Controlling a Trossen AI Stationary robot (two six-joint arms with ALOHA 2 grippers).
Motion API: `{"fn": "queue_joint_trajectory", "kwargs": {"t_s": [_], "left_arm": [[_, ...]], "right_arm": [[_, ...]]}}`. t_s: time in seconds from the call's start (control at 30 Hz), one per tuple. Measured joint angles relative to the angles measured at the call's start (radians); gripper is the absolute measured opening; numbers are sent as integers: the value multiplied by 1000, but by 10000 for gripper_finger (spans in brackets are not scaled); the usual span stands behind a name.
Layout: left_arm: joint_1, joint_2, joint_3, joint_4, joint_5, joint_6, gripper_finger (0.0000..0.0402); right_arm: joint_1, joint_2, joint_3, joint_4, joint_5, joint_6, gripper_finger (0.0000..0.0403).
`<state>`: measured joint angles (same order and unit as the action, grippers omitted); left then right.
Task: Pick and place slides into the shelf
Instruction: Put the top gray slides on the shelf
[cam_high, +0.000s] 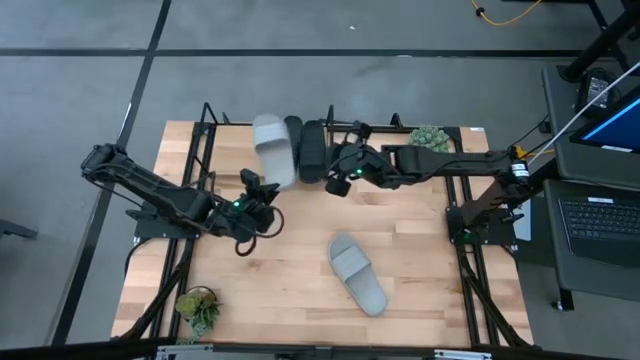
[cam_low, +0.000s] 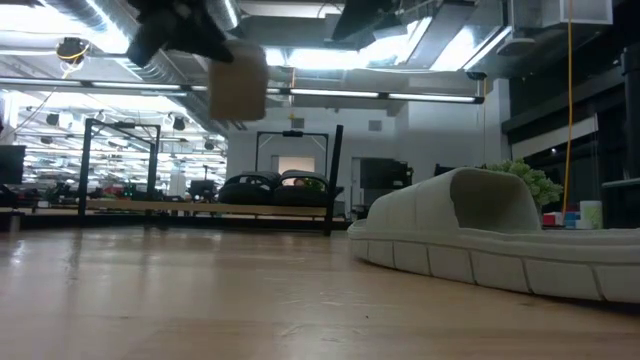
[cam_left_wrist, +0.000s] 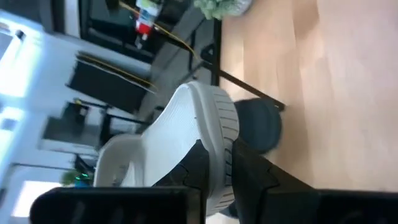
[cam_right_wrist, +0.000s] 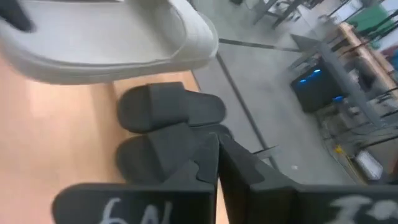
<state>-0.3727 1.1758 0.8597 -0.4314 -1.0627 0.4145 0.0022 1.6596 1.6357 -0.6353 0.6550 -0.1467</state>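
Note:
My left gripper (cam_high: 264, 194) is shut on a pale grey slide (cam_high: 272, 148), held in the air by the shelf (cam_high: 205, 118) at the table's far edge. In the low view that slide (cam_low: 238, 85) shows high above the tabletop. Two black slides (cam_high: 312, 150) lie side by side on the shelf, to the right of the held one. My right gripper (cam_high: 337, 183) is shut and hangs just to the right of them; its wrist view shows both black slides (cam_right_wrist: 168, 107) beyond the fingertips. A second grey slide (cam_high: 357, 272) lies sole down on the table's near right part. My left gripper pinches the grey slide's ridged sole edge (cam_left_wrist: 217, 134) at the end nearest me, with one finger on the footbed side and one under the sole. The fingers come from the table's near left, nearly level. The slide juts from them toward the far edge, lifted clear of table and shelf.
A small green plant (cam_high: 430, 137) stands at the far right corner and another plant (cam_high: 200, 305) at the near left. The loose grey slide (cam_low: 480, 235) fills the right of the low view. Bare wood (cam_high: 290, 260) lies between the arms and the near edge.

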Motion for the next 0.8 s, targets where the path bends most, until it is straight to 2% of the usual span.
{"fn": "queue_joint_trajectory", "kwargs": {"t_s": [0.17, 0.3, 0.53, 0.8], "left_arm": [[-29, -48, 0, -234, 13, -210, 38], [-48, -64, 0, -350, 16, -324, 38], [-54, -64, -3, -434, 37, -366, 38], [-54, -96, -92, -445, 41, -369, 38]], "right_arm": [[30, -33, 0, -42, -23, 37, 5], [54, -36, -1, -52, -24, 38, 4], [62, -35, -80, -42, -31, 66, 3], [62, -35, -188, 52, -96, 67, 2]]}}
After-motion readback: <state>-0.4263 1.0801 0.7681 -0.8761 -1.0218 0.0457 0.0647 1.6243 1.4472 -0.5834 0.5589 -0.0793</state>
